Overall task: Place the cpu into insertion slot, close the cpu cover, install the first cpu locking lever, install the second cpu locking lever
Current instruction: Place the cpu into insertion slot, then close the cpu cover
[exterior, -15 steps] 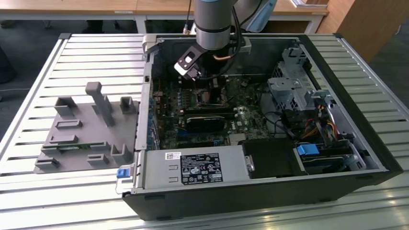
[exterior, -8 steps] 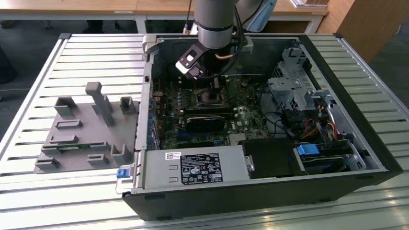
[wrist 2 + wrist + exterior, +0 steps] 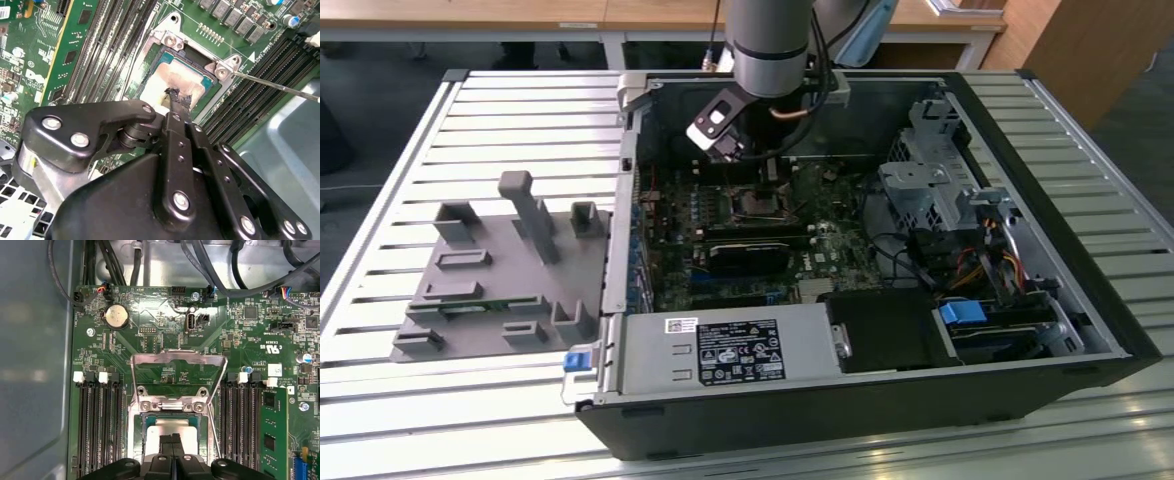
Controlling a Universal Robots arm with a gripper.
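Note:
The cpu (image 3: 170,432) lies flat in the insertion slot (image 3: 145,427), its silver-grey top smeared with pale paste (image 3: 172,80). My gripper (image 3: 172,460) is shut directly over it, and the joined black fingertips (image 3: 176,100) reach the chip's top. Nothing shows between the fingers. The cpu cover (image 3: 177,356) stands flipped open beyond the slot, with board visible through its window. A thin locking lever (image 3: 275,86) sticks out free beside the slot. In the exterior view the gripper (image 3: 761,170) hangs over the slot (image 3: 757,203) inside the open computer case.
Long black memory slots (image 3: 97,430) flank the socket, with a green module (image 3: 272,440) on one side. A coin battery (image 3: 116,316) and cables (image 3: 215,270) lie beyond. The case holds a power supply (image 3: 720,350) and a drive cage (image 3: 934,190). A grey fixture (image 3: 507,270) rests on the slatted table.

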